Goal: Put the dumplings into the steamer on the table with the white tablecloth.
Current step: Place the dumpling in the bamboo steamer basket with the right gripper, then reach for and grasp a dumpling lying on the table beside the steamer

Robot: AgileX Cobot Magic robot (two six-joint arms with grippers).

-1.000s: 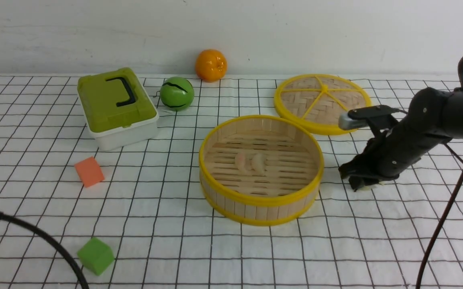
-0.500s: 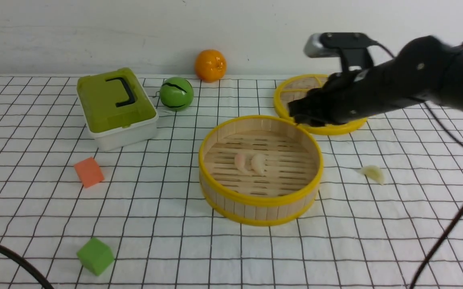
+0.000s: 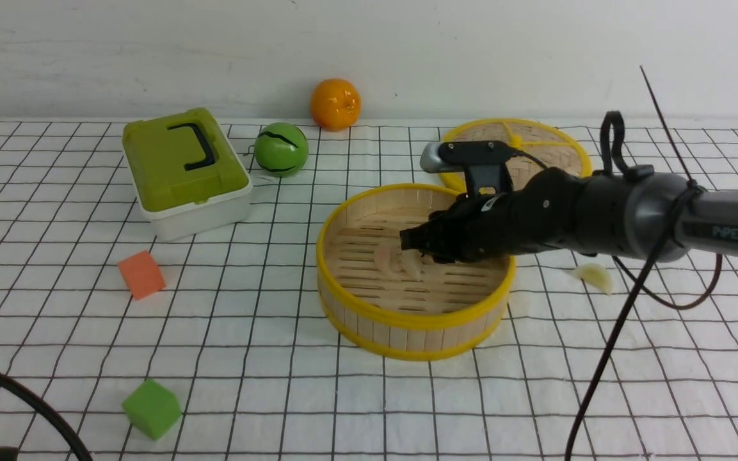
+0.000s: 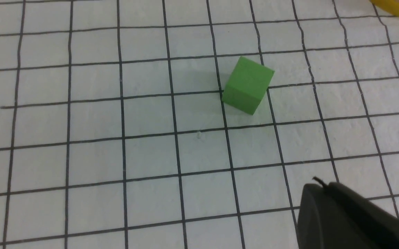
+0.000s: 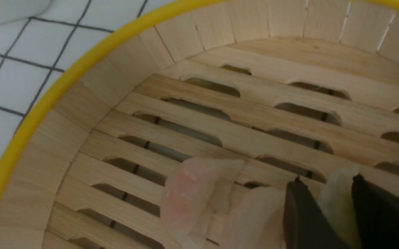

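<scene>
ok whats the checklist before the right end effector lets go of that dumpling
1. Grip: right end effector shut on the greenish dumpling - ok.
2. Position: tips inside the steamer - ok.
3. Height above the slatted floor - cannot tell.
4. Landing spot free: one pink and one white dumpling lie right beside the tips - not ok.
5. All dumplings in: last dumpling lies on the tablecloth, right of the steamer - not ok.

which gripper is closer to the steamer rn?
Right. The right gripper is inside the steamer, low over its floor, gripping a pale dumpling. The left gripper sits far off by the green cube, outside the steamer.
</scene>
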